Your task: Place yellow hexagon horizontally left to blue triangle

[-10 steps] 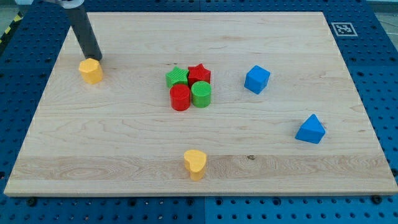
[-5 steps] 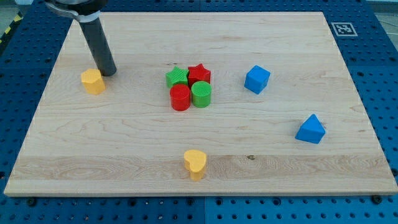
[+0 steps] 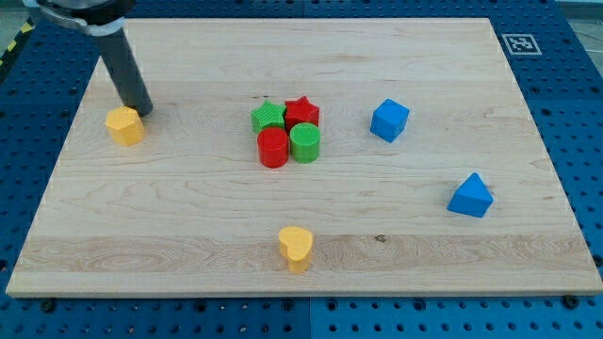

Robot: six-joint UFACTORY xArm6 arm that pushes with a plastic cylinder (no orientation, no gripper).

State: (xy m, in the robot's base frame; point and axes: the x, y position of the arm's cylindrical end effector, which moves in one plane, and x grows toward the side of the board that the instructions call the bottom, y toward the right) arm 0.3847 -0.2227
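The yellow hexagon (image 3: 124, 125) sits near the board's left edge, in the upper half. My tip (image 3: 141, 109) touches the board just up and right of it, against its top right side. The blue triangle (image 3: 470, 197) lies far off at the view's right, lower than the hexagon. The dark rod leans up to the view's top left.
A cluster of a green star, red star (image 3: 302, 111), red cylinder (image 3: 273, 147) and green cylinder (image 3: 305, 143) stands mid-board. A blue cube (image 3: 389, 121) is right of it. A yellow heart (image 3: 296, 248) sits near the bottom edge.
The yellow hexagon has slid down and to the left, away from the blue triangle. My tip went right around it, then came back left, staying up and right of it.
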